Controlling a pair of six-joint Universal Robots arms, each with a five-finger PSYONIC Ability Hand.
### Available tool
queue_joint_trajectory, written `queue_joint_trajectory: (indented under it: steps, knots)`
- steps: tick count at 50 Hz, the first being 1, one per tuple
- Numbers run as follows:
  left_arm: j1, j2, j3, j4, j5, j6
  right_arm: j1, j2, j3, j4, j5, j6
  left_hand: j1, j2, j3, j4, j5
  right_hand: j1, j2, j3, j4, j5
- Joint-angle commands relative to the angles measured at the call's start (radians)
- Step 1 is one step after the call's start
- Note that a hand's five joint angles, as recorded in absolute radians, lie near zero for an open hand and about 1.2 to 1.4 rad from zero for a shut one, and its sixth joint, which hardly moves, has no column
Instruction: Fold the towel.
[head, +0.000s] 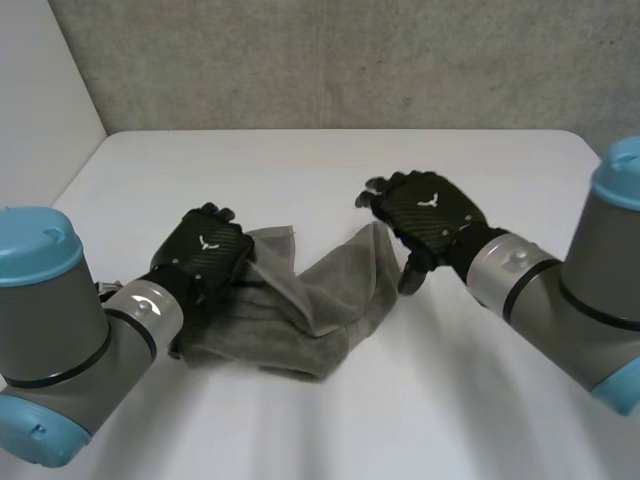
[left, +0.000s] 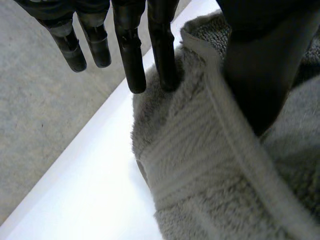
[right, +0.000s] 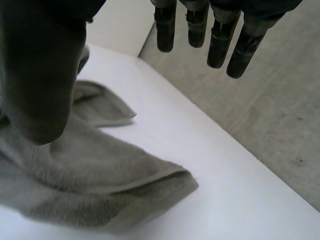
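On the white tabletop (head: 330, 170), between the two hands, a grey towel (head: 320, 300) is seen lying crumpled in loose folds. The left hand (head: 205, 250) is set on the end of the towel nearest to it, with the cloth spread under its palm and out beside it toward the right hand (head: 430, 210). One corner (head: 280, 236) of the towel is raised in a loose flap just beyond the left hand's fingertips. In the left wrist view, a raised hem (left: 235, 130) of the towel is pinched between the left hand's thumb (left: 260, 75) and a straight finger beside it. The remaining fingers (left: 70, 45) are held straight and clear of the cloth, past the tabletop's edge.

The right hand is held open just beside the other end of the towel, where a fold (head: 375, 240) is raised toward its palm. Its fingers are straight and slightly spread, well apart from the cloth, and nothing is grasped by them. Its thumb is pointed down over the towel; whether the cloth is touched by it cannot be told. Just past the right hand's thumb, a rounded folded edge (right: 170, 180) of the towel is seen lying flat on the tabletop, with a thinner flap (right: 105, 107) beyond it.
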Motion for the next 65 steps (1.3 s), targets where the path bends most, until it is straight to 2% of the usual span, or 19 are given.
queue_joint_trajectory:
  steps: [1, 9, 14, 16, 17, 19, 23, 33, 37, 43, 48, 51, 55, 62, 64, 65]
  knots:
    - [-0.029, 0.052, 0.011, -0.007, 0.001, -0.021, -0.036, -0.025, 0.050, -0.013, -0.004, 0.082, -0.038, -0.037, -0.053, -0.057, -0.017, -0.082, -0.058, -0.052, -0.080, -0.058]
    - [-0.024, 0.075, 0.008, -0.015, 0.002, -0.018, -0.045, 0.090, 0.065, -0.054, -0.011, 0.053, -0.056, -0.055, -0.053, -0.057, -0.035, -0.082, -0.058, -0.052, -0.080, -0.058]
    - [-0.010, 0.115, 0.005, -0.032, 0.009, -0.018, -0.031, 0.132, 0.057, -0.068, -0.003, 0.102, -0.132, -0.131, -0.053, -0.057, -0.111, -0.082, -0.058, -0.052, -0.080, -0.058]
    - [0.016, 0.121, 0.010, -0.046, 0.015, -0.011, -0.015, 0.140, 0.059, -0.090, -0.001, 0.204, -0.167, -0.166, -0.053, -0.057, -0.146, -0.082, -0.058, -0.052, -0.080, -0.058]
    - [0.016, 0.121, 0.010, -0.046, 0.015, -0.011, -0.015, 0.140, 0.059, -0.090, -0.001, 0.204, -0.167, -0.166, -0.053, -0.057, -0.147, -0.082, -0.058, -0.052, -0.080, -0.058]
    - [0.054, 0.120, 0.018, -0.055, 0.019, -0.009, 0.008, 0.147, 0.063, -0.136, 0.000, 0.331, -0.167, -0.166, -0.053, -0.057, -0.147, -0.082, -0.058, -0.052, -0.080, -0.058]
    - [0.085, 0.106, 0.040, -0.066, 0.021, -0.009, 0.039, 0.159, 0.063, -0.192, 0.009, 0.407, -0.161, -0.161, -0.053, -0.057, -0.141, -0.082, -0.058, -0.052, -0.080, -0.058]
    - [0.093, 0.034, 0.071, -0.153, 0.150, -0.015, 0.078, 0.346, -0.059, -0.225, 0.014, 0.402, -0.126, -0.125, -0.053, -0.057, -0.106, -0.022, 0.002, -0.052, -0.080, 0.002]
    - [0.088, 0.034, 0.070, -0.162, 0.157, -0.017, 0.082, 0.390, -0.092, -0.209, 0.017, 0.381, -0.120, -0.119, -0.053, -0.057, -0.100, -0.007, 0.016, -0.052, -0.080, 0.017]
    - [0.086, 0.036, 0.067, -0.164, 0.157, -0.018, 0.088, 0.419, -0.111, -0.196, 0.091, 0.273, -0.079, -0.078, -0.053, -0.057, -0.059, 0.040, 0.063, -0.052, -0.080, 0.064]
    - [0.093, 0.036, 0.065, -0.164, 0.156, -0.018, 0.088, 0.416, -0.110, -0.193, 0.104, 0.260, 0.009, 0.010, -0.053, -0.057, 0.030, 0.040, 0.063, -0.052, -0.080, 0.064]
    - [0.097, 0.036, 0.064, -0.162, 0.156, -0.017, 0.088, 0.405, -0.101, -0.191, 0.101, 0.260, 0.135, 0.136, -0.053, -0.057, 0.156, 0.046, 0.069, -0.052, -0.080, 0.070]
    - [0.114, 0.033, 0.057, -0.164, 0.157, -0.017, 0.088, 0.400, -0.099, -0.191, 0.091, 0.258, 0.349, 0.350, -0.053, -0.057, 0.369, 0.250, 0.274, -0.052, -0.080, 0.274]
    - [0.123, 0.022, 0.056, -0.164, 0.157, -0.018, 0.088, 0.454, -0.128, -0.191, 0.063, 0.258, 0.479, 0.480, -0.053, -0.057, 0.499, 0.506, 0.530, -0.052, -0.080, 0.531]
    - [0.122, 0.017, 0.057, -0.165, 0.157, -0.018, 0.090, 0.469, -0.142, -0.191, 0.048, 0.260, 0.552, 0.553, -0.053, -0.057, 0.573, 0.775, 0.799, -0.052, -0.080, 0.799]
    - [0.122, 0.014, 0.057, -0.165, 0.157, -0.020, 0.090, 0.469, -0.142, -0.191, 0.048, 0.260, 0.631, 0.631, -0.053, -0.057, 0.651, 0.777, 0.800, -0.052, -0.080, 0.801]
